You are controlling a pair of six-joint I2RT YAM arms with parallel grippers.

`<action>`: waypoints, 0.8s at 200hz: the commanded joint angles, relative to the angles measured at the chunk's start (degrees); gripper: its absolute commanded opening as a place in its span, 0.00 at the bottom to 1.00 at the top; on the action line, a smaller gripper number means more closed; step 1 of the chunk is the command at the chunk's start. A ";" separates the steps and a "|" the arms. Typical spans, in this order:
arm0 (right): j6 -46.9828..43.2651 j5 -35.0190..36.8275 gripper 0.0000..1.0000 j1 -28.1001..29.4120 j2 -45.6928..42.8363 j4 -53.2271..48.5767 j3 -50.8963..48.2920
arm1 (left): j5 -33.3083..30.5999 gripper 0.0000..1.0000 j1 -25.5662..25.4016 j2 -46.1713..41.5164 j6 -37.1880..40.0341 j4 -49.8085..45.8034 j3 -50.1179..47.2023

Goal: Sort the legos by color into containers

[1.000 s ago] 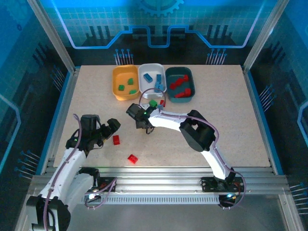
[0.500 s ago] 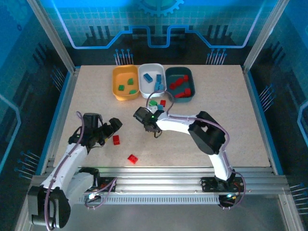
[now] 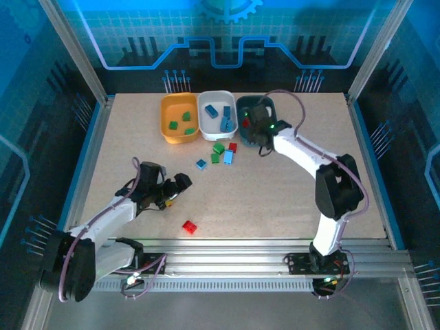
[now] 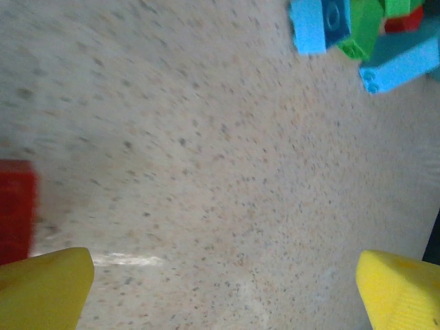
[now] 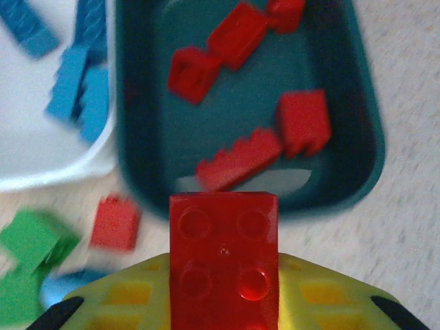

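Top external view: the right gripper (image 3: 253, 128) hangs over the near side of the teal tray (image 3: 268, 103), at the right end of a row of three trays at the far side of the table (image 3: 309, 179). From the right wrist, its yellow fingers (image 5: 323, 295) are clamped on a red brick (image 5: 224, 261), studs up, just short of the tray's near rim. Several red pieces (image 5: 237, 165) lie in that tray. The white tray (image 3: 210, 128) beside it holds blue pieces (image 3: 225, 122), and the yellow tray (image 3: 172, 106) holds green pieces (image 3: 185, 115).

Loose bricks (image 3: 220, 152) in green, blue and red lie on the table just in front of the white tray, with one small blue brick (image 3: 201, 164) a little apart.

The left gripper (image 3: 176, 192) sits low over the table with its jaws spread wide and nothing between them. A second red brick (image 4: 15, 210) lies just beside one fingertip (image 4: 41, 289). A third red brick (image 3: 189, 226) lies alone near the front edge.
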 commanded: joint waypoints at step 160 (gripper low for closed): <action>-6.34 -10.35 0.56 -7.21 13.44 -10.33 23.22 | -4.57 0.99 -3.83 -2.51 0.43 -4.66 4.28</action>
